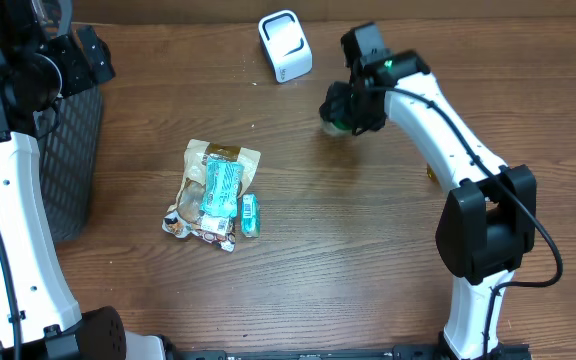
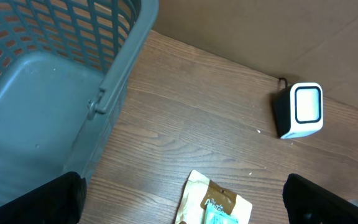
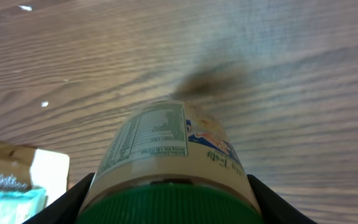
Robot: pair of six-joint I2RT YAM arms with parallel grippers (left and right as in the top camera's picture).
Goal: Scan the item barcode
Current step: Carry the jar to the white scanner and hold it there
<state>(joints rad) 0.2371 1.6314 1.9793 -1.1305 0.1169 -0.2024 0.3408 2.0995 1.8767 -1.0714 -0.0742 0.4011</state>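
The item is a jar [image 3: 166, 146] with a pale printed label and a green ribbed lid [image 3: 173, 205]. My right gripper [image 3: 173, 202] is shut on it, one finger on each side at the lid end. In the overhead view the right gripper [image 1: 353, 105] holds the jar [image 1: 336, 126] above the table, to the right of the white scanner [image 1: 285, 46]. A nutrition panel faces the wrist camera; no barcode shows. My left gripper [image 2: 182, 205] hangs open and empty beside the basket, over the table's left part.
A pile of snack packets [image 1: 216, 190] lies left of centre, its brown-and-cream top packet [image 2: 213, 202] to the right of the left gripper. A grey mesh basket [image 1: 73, 150] stands at the left edge. The scanner [image 2: 303, 109] stands near the back wall.
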